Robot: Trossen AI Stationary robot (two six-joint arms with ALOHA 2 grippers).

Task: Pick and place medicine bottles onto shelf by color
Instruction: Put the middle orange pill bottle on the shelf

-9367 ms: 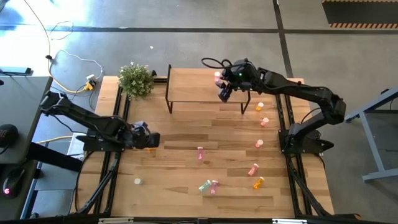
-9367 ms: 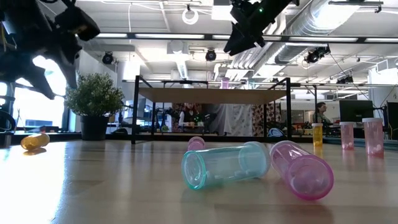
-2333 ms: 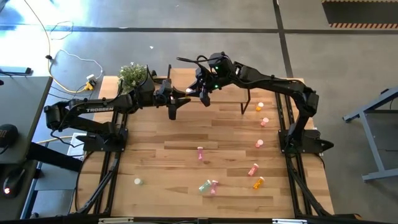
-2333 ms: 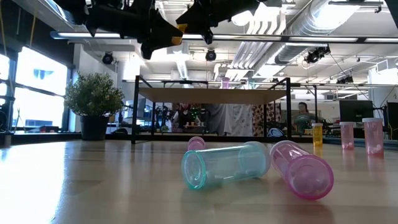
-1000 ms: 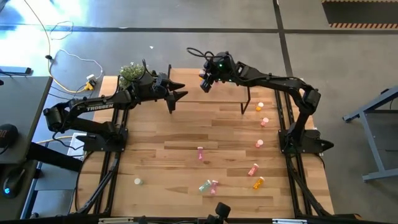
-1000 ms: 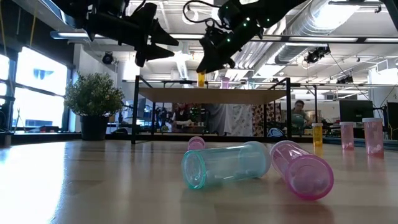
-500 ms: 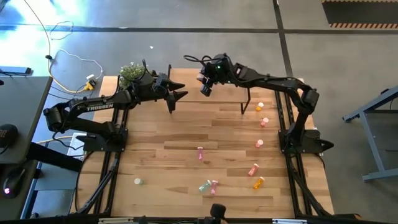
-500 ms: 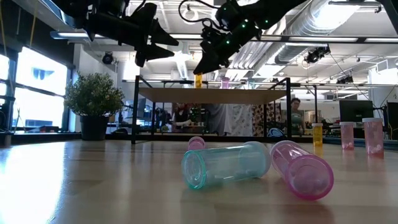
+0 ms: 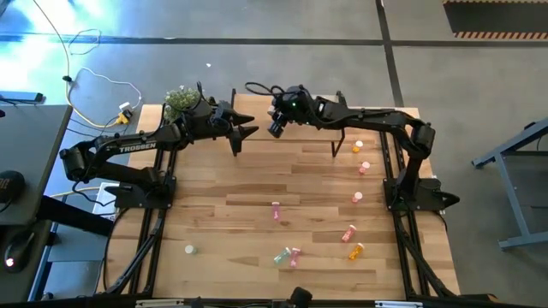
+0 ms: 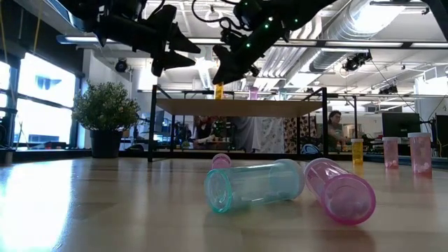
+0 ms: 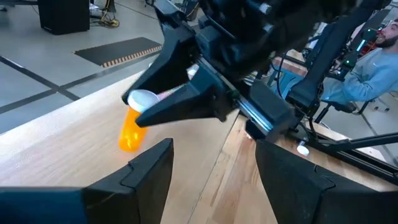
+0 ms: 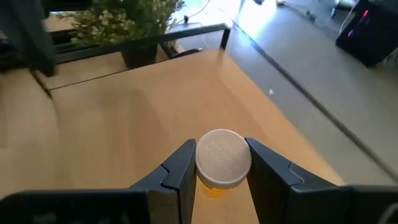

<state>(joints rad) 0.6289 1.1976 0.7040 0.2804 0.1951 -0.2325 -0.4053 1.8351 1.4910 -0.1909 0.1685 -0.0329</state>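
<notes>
- My right gripper (image 9: 275, 128) reaches over the left half of the shelf (image 9: 318, 128), its two fingers (image 12: 180, 168) pinching an orange bottle (image 12: 222, 163) just below its pale cap.
- Seen level from the tabletop, that orange bottle (image 10: 219, 91) stands upright with its base at the shelf's board; I cannot tell whether it rests on the wood or hangs just above it.
- A pink bottle (image 10: 253, 92) stands on the shelf top a little to the right of the orange one in the low view.
- My left gripper (image 9: 248, 130) hangs in the air beside the shelf's left end, close to the potted plant (image 9: 182, 103), its fingers (image 11: 148, 171) spread apart and empty.
- From my left wrist, the orange bottle (image 11: 133, 121) shows tilted between the other arm's dark fingers, over the light wood.
- On the table (image 9: 223, 222), loose bottles wait: a green bottle (image 10: 252, 185) and a pink bottle (image 10: 341, 190) lie on their sides, touching, nearest the low camera.
- Along the table's right side, several more pink and orange bottles are scattered, some standing upright; one small pale bottle (image 9: 189, 250) sits alone near the front left.
- People sit in the room behind the table.
</notes>
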